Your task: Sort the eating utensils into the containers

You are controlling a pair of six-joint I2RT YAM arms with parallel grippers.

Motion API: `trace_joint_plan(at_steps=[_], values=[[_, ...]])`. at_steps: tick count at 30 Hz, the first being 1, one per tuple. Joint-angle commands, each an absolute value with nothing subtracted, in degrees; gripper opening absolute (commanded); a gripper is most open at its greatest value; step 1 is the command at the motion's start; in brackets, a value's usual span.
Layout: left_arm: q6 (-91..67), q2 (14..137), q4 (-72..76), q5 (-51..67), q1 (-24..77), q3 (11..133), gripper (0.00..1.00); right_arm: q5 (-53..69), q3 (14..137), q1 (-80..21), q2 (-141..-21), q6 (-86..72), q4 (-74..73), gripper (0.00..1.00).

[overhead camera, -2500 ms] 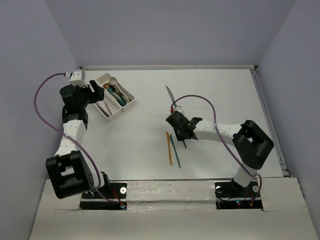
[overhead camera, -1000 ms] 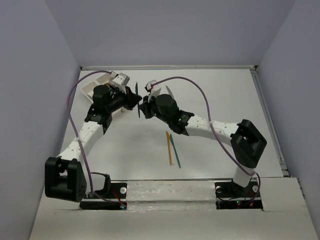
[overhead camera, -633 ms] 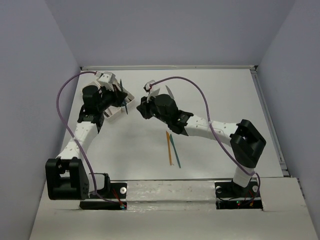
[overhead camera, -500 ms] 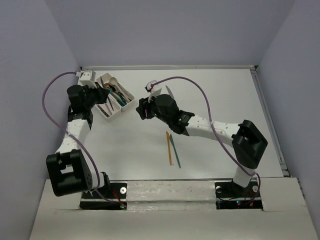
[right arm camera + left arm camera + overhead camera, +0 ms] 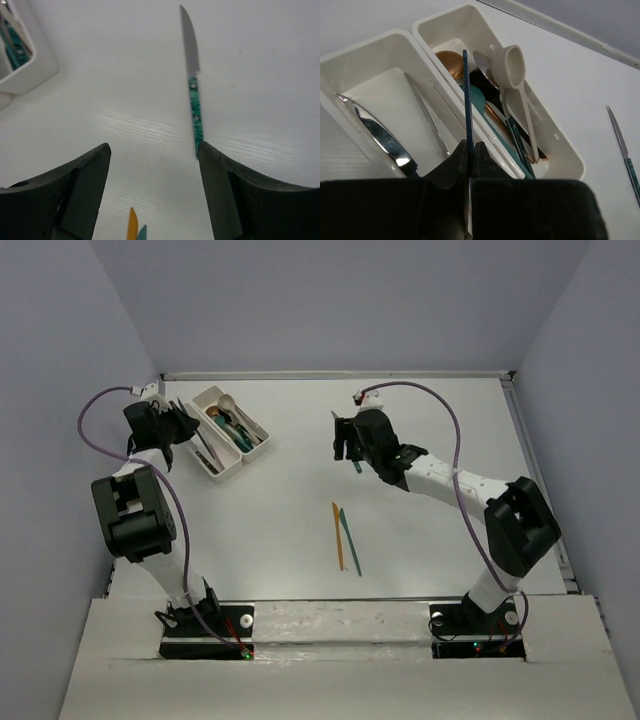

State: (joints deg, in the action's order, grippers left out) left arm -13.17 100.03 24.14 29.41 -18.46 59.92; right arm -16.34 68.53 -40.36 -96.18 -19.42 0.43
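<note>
White worktop, we see left pincer clamped on a blue knife over the trays, likely to drop it, right pincer wide open, empty, above teal-handled knife

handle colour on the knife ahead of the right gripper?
Mottled green knife handle, silver blade; clearest in right wrist view.

Left arm, right arm: white links, black joint housings. Purple cable loops off each. Black base plates, red lights. Right gripper: matte black wedges.
</note>
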Motion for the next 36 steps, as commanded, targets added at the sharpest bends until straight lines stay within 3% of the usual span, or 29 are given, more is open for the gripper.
trace_joint_plan(at_steps=[1,6,8,9,12,18,21,22,23,24,27,32,36], values=[[-16.35,103.88,28.21,30.23,-18.37,63.72,0.12,-18.02,73.64,-37.19,-100.36,-19.70,-9.12,0.79],[-16.96,106.08,28.12,29.62,-18.28,62.58,0.21,-18.02,82.51,-35.24,-110.97,-16.44,-16.16,0.80],[-16.53,105.91,28.04,28.83,-18.37,61.53,0.32,-17.93,86.81,-34.72,-113.98,-15.04,-18.88,0.80],[-16.26,105.47,28.04,28.57,-18.28,61.26,0.42,-17.76,88.14,-34.19,-116.52,-14.86,-19.68,0.80],[-15.30,104.16,28.04,27.60,-18.37,60.29,0.57,-16.97,91.49,-33.67,-119.35,-14.85,-22.14,0.81],[-14.15,99.77,27.86,26.81,-18.37,58.80,0.63,-15.47,92.81,-33.66,-123.39,-13.10,-23.29,0.78],[-14.59,96.78,27.86,25.58,-18.37,57.93,0.63,-14.77,93.69,-33.13,-125.24,-12.31,-23.73,0.69],[-14.68,95.98,27.77,25.23,-18.37,57.31,0.63,-14.42,94.13,-33.13,-125.68,-11.96,-23.82,0.55],[-14.68,95.11,27.77,25.22,-18.37,57.30,0.63,-14.41,94.22,-33.13,-125.94,-11.95,-23.91,0.46],[-14.50,93.44,27.69,25.14,-18.37,56.78,0.63,-14.33,94.31,-33.13,-126.47,-12.04,-23.99,0.27],[-13.98,89.76,26.90,25.14,-18.37,55.73,0.63,-14.33,93.52,-33.13,-126.39,-11.95,-24.26,0.00],[-11.00,83.07,25.41,27.85,-17.06,53.79,0.61,-16.52,85.21,-33.13,-118.94,-12.04,-16.55,0.00],[-2.15,76.05,18.56,28.65,-8.22,53.44,0.64,-20.39,69.76,-37.52,-104.00,-10.03,4.78,0.00]])
